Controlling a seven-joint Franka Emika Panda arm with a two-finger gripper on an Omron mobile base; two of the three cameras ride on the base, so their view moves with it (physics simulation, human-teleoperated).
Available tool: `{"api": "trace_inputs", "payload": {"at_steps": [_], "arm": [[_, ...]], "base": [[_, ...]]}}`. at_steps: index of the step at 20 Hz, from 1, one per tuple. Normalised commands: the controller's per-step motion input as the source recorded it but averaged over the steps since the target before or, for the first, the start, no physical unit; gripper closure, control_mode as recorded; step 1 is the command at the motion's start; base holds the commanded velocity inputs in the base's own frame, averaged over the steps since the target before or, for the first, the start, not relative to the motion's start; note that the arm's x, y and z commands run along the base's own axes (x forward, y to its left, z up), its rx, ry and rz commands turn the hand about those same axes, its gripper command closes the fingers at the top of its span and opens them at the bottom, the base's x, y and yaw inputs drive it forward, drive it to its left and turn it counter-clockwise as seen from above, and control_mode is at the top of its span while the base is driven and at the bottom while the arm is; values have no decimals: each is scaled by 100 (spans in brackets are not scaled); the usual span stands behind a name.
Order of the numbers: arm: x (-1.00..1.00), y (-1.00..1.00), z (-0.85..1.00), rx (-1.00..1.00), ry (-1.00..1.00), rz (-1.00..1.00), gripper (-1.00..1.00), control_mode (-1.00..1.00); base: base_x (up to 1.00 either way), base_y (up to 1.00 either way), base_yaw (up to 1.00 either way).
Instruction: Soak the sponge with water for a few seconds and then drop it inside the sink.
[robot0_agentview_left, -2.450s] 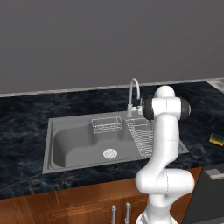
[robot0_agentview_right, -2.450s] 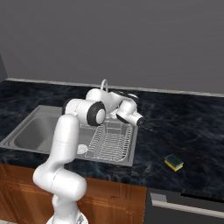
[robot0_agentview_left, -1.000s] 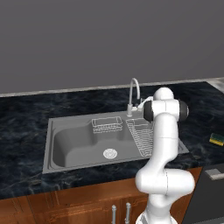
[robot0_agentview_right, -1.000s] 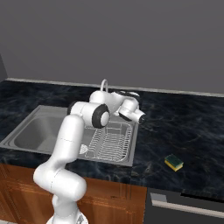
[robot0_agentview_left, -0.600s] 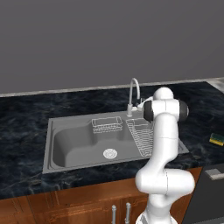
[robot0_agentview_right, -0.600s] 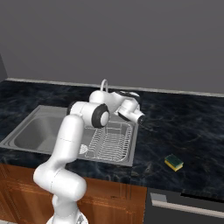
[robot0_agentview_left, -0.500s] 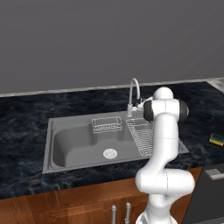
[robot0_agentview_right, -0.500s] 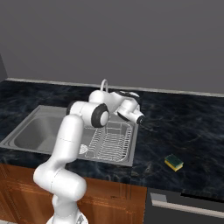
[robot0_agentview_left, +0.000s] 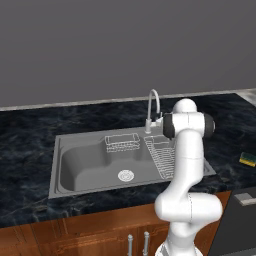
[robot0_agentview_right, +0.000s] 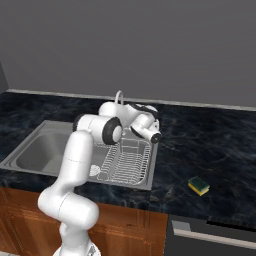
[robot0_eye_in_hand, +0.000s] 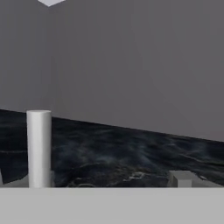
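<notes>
Nothing about the sponge (robot0_agentview_right: 199, 186) has changed since earlier: it lies flat on the dark marbled counter (robot0_agentview_right: 210, 145), well right of the sink (robot0_agentview_left: 80, 167). Over that time the arm has barely shifted, folded high above the wire dish rack (robot0_agentview_right: 125, 162), its gripper (robot0_agentview_right: 156, 138) level and aimed toward the back wall, jaws spread fully and holding nothing. From the left base view the sponge sits at the far right edge. Along the hand view stand a pale upright post (robot0_eye_in_hand: 39, 148), counter and grey wall (robot0_eye_in_hand: 131, 65).
</notes>
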Motion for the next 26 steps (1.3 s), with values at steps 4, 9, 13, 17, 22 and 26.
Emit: {"api": "trace_inputs", "payload": {"at_steps": [4, 9, 13, 17, 22, 26], "arm": [[1, -6, -2, 0, 0, -6, -100, -100], [0, -5, -2, 0, 0, -2, -100, -100], [0, -23, -9, 1, 0, 0, -100, -100], [0, -36, -15, 5, 0, 0, -100, -100], [0, -39, -10, 5, 0, 0, -100, -100], [0, -39, -8, 6, 0, 0, -100, -100]], "base": [[0, 0, 0], [0, 0, 0], [0, 0, 0], [0, 0, 0], [0, 0, 0], [0, 0, 0]]}}
